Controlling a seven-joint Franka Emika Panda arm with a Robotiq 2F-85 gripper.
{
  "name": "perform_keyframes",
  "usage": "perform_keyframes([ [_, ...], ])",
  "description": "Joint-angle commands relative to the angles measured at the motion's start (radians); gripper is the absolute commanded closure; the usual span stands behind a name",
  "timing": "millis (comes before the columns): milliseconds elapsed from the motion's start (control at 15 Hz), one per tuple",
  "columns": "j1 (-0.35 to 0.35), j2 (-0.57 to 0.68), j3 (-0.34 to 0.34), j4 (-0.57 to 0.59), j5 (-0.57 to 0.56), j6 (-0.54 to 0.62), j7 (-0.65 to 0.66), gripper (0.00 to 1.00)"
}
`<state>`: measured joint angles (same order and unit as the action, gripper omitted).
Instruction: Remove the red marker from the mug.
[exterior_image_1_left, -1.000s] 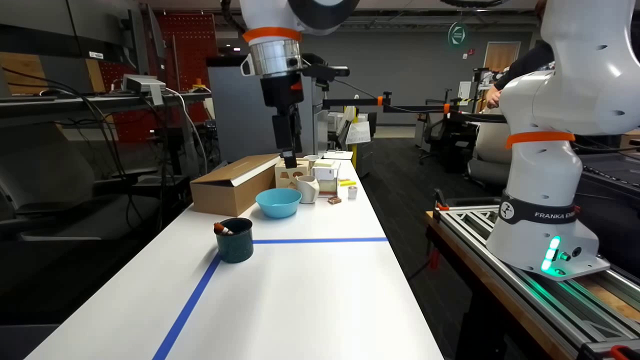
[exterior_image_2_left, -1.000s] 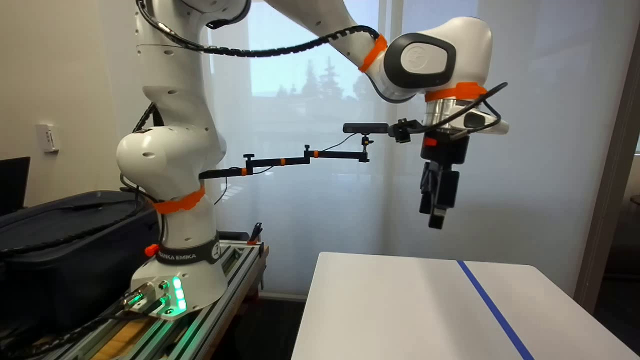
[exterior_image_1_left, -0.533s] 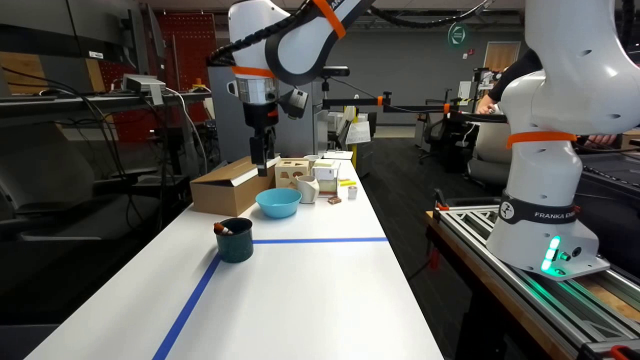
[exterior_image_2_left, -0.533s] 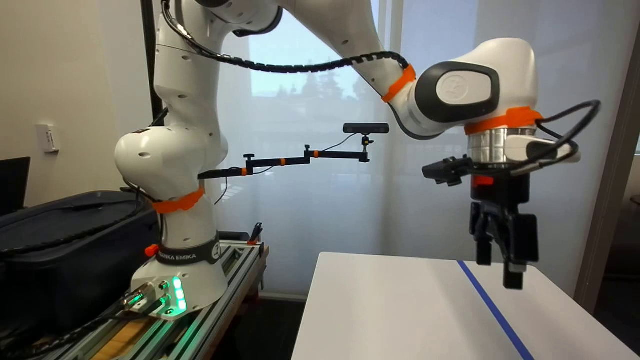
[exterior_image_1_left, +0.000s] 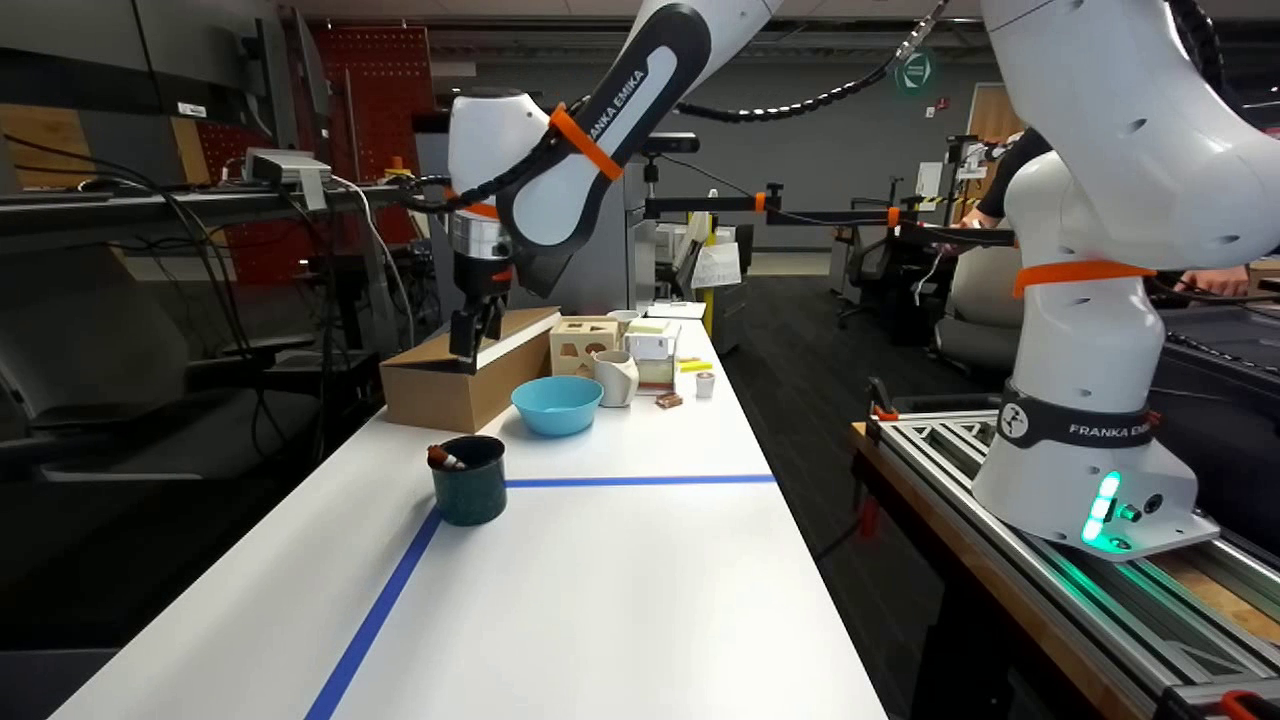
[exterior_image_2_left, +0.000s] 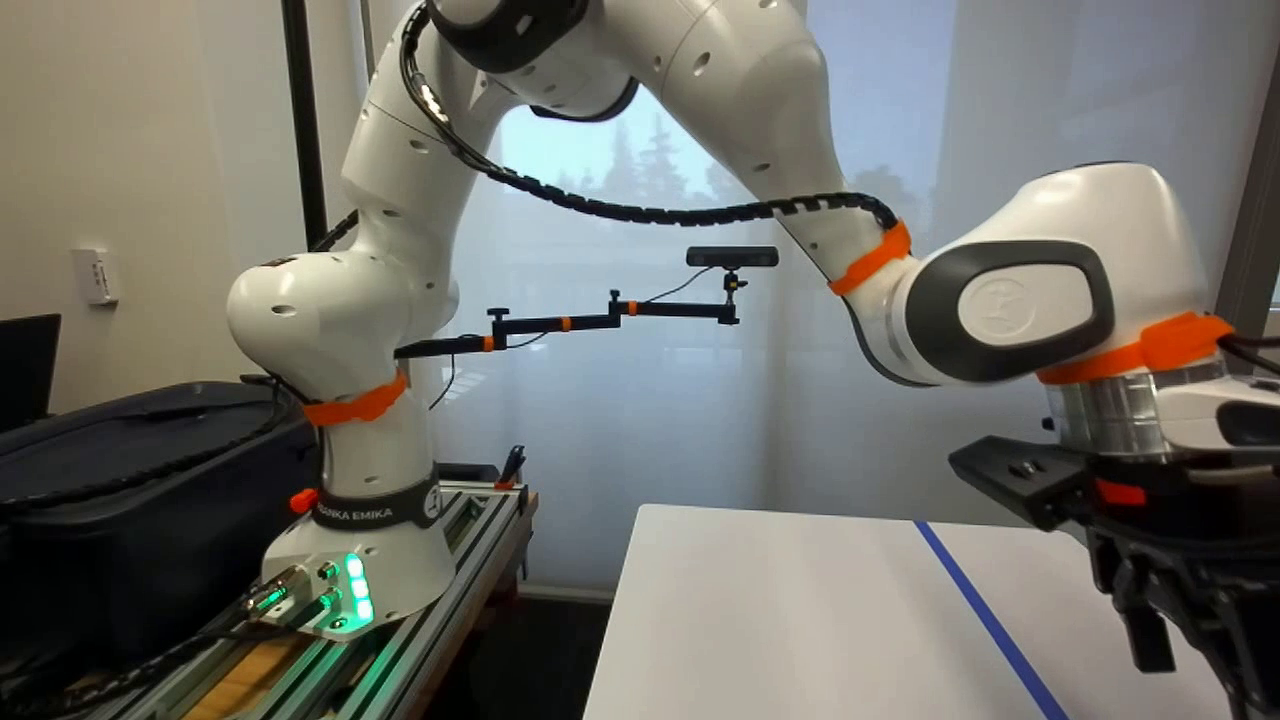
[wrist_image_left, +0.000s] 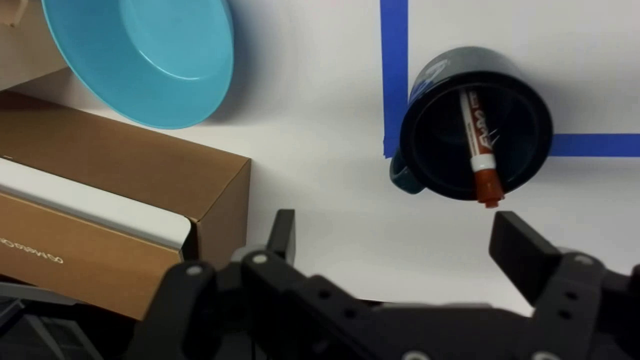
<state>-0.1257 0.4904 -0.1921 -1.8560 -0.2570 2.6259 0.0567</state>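
Note:
The mug (exterior_image_1_left: 470, 492), a dark teal cup, stands upright on the white table at the blue tape corner. The red marker (exterior_image_1_left: 445, 458) leans inside it, its cap end sticking out over the rim. In the wrist view the mug (wrist_image_left: 437, 132) is at the upper right, with the marker (wrist_image_left: 481, 132) slanting across its mouth, cap toward the gripper. My gripper (wrist_image_left: 394, 216) is open and empty, its right fingertip just below the marker cap in the picture. In an exterior view the gripper (exterior_image_1_left: 466, 358) hangs above the table, higher than the mug. Neither mug nor marker shows in the remaining exterior view.
A light blue bowl (exterior_image_1_left: 557, 407) stands behind the mug, beside a cardboard box (exterior_image_1_left: 440, 397) with a raised lid. A wooden shape box (exterior_image_1_left: 580, 347), a white pitcher (exterior_image_1_left: 616, 380) and small items stand farther back. Blue tape (wrist_image_left: 395, 65) marks the table.
The arm has reached out farther from its base and the gripper has come down. In the exterior views it moved left and down, or right and down. Mug and marker have not moved.

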Motion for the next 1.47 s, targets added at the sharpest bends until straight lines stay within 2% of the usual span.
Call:
perform_keyframes([
  [0, -0.025, 0.083, 0.031, 0.102, 0.087, 0.003, -0.010, 0.00],
  [400, -0.038, 0.112, 0.106, 0.132, 0.222, -0.029, -0.040, 0.00],
  [533, -0.025, 0.118, 0.092, 0.138, 0.224, -0.055, -0.015, 0.00],
  [600, -0.013, 0.108, 0.083, 0.111, 0.206, -0.015, -0.014, 0.00],
  [800, -0.015, 0.110, 0.081, 0.115, 0.207, -0.032, -0.013, 0.00],
  [867, -0.003, 0.059, 0.076, 0.058, 0.207, 0.001, 0.012, 0.00],
  [1400, 0.152, -0.017, -0.113, -0.066, 0.064, 0.125, 0.260, 0.00],
])
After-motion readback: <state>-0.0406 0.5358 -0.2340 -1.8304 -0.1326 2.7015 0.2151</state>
